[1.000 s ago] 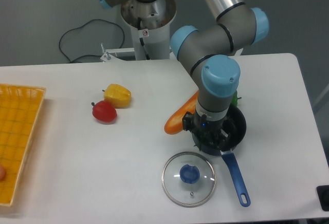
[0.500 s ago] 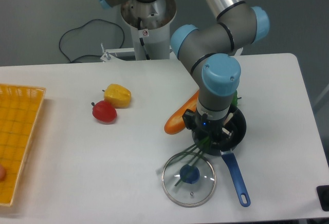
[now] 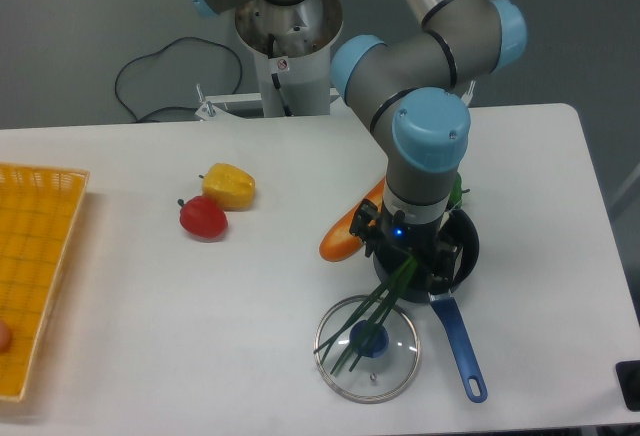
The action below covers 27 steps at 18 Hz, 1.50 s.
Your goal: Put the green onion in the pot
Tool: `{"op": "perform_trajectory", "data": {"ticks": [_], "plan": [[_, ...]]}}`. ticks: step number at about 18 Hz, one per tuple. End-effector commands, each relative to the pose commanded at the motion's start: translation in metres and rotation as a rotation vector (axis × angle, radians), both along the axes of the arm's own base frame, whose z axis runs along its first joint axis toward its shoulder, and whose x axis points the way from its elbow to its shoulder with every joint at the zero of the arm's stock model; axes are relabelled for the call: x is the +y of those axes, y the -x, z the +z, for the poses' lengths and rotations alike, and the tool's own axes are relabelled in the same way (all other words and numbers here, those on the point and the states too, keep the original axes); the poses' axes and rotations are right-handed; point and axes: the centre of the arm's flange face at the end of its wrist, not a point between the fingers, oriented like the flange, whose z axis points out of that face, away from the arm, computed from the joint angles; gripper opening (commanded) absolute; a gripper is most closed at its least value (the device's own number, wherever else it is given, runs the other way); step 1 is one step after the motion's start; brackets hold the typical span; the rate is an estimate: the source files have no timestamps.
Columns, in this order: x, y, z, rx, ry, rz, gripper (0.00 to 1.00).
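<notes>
My gripper (image 3: 412,274) points straight down over the black pot (image 3: 466,244), whose blue handle (image 3: 458,344) runs toward the front edge. The wrist and gripper body hide the fingertips, so I cannot tell how the jaws stand. The green onion (image 3: 372,318) sticks out from under the gripper. Its dark green leaves slant down-left over the pot's rim and fan across the glass lid (image 3: 367,348). Its pale end is hidden beneath the gripper.
An orange carrot (image 3: 347,231) lies just left of the pot, and a green bell pepper (image 3: 458,194) peeks out behind it. A yellow pepper (image 3: 229,185) and a red tomato (image 3: 203,218) lie at mid-left. A yellow basket (image 3: 35,246) stands at the left edge.
The gripper has risen a little over the pot. The onion's leaves, already showing a moment ago, now reach further out over the lid.
</notes>
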Motion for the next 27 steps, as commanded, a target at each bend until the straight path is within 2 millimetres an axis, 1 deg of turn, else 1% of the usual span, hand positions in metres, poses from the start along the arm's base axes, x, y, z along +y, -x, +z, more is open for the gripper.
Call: {"op": "perform_trajectory", "data": {"ticks": [3,6,11,14,16,18,25,27], "plan": [[-0.003,-0.002,0.003,-0.001,0.001,0.002,1.0],[-0.009,-0.011,0.008,-0.001,-0.002,0.0,1.0],[-0.013,-0.012,0.002,-0.008,0.012,0.001,1.0],[-0.021,-0.005,-0.001,-0.012,0.017,0.01,1.0],[-0.034,0.003,-0.009,-0.015,0.029,-0.04,1.0],[-0.042,0.005,-0.018,-0.024,0.044,-0.085,1.0],[-0.05,0.013,-0.027,-0.002,0.111,-0.098,1.0],[-0.057,0.019,-0.03,-0.008,0.114,-0.084,1.0]]}}
